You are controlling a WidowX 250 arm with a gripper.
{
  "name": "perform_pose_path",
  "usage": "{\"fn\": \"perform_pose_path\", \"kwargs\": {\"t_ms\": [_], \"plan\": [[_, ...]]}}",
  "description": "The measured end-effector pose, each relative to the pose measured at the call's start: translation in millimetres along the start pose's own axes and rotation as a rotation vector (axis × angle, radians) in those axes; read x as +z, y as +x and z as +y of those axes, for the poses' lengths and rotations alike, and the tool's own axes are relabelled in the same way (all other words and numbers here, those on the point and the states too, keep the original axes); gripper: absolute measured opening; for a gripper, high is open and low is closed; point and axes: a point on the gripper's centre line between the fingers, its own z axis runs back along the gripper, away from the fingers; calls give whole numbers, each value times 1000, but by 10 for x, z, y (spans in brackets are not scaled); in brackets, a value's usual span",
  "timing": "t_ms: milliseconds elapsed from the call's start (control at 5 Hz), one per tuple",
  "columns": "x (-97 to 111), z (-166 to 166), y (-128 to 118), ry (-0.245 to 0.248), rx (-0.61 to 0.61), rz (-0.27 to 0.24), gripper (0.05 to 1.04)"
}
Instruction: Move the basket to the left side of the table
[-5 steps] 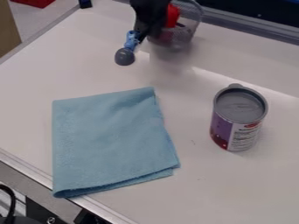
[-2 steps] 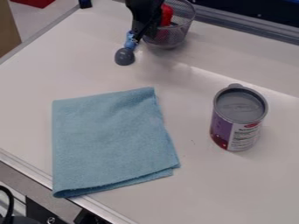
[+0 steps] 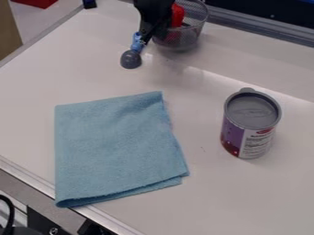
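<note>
- basket [image 3: 182, 40] near far edge of counter [image 3: 86, 69], short of left side;
- jaws beside basket; cannot tell whether spread or pinching;
- likely unfinished; leftward shift and final release left to do

One mesh basket [image 3: 191, 38], one red item [image 3: 177, 16] in it, one folded cloth [image 3: 116, 147], one can [image 3: 250, 131], one blue-and-grey utensil [image 3: 131, 59] and one black gripper [image 3: 152, 35] are shown; by kind, each is counted once at the table [image 3: 233, 197].

The grey mesh basket [image 3: 186, 39] is upright, far back.
</note>
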Motion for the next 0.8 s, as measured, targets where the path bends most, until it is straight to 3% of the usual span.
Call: {"fn": "perform_pose_path", "kwargs": {"t_ms": [200,400,600,800], "plan": [[-33,5,-28,1,-18,3,57],[-51,72,-48,44,-29,16,79],[-19,79,-34,73,-13,45,226],[-18,98,-38,86,-12,71,471]]}}
